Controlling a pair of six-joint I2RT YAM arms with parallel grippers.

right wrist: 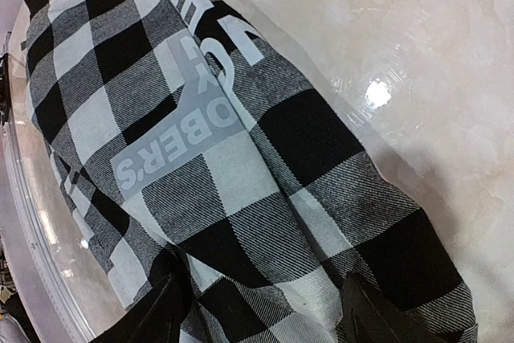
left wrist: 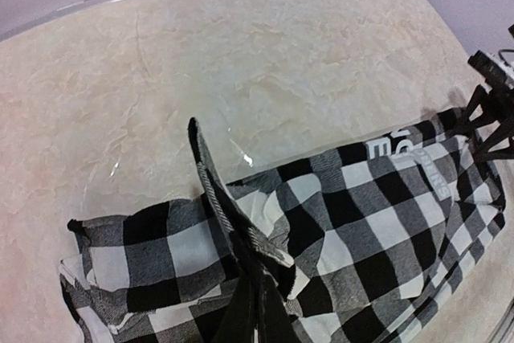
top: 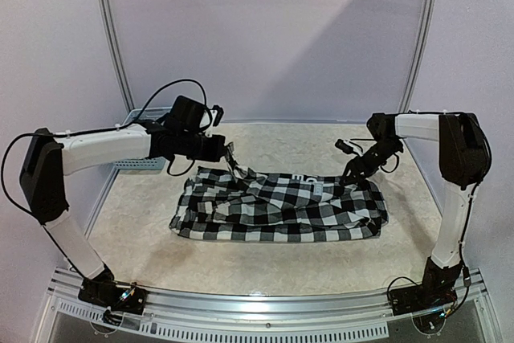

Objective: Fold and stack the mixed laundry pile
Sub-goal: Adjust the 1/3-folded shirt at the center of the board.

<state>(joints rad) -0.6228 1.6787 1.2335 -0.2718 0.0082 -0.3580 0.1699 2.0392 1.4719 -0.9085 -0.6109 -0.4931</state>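
Note:
The black-and-white checked shirt lies bunched and partly folded in the middle of the table. My left gripper is at its far left edge, shut on a raised fold of the hem; in the left wrist view the closed gripper pinches the shirt. My right gripper is at the far right corner, open, its fingers spread wide over the cloth, which bears grey printed lettering. The olive-green shirt is out of view.
A light blue lattice basket stands at the far left behind my left arm. The beige table has a raised rim, with white walls behind. My right gripper also shows in the left wrist view.

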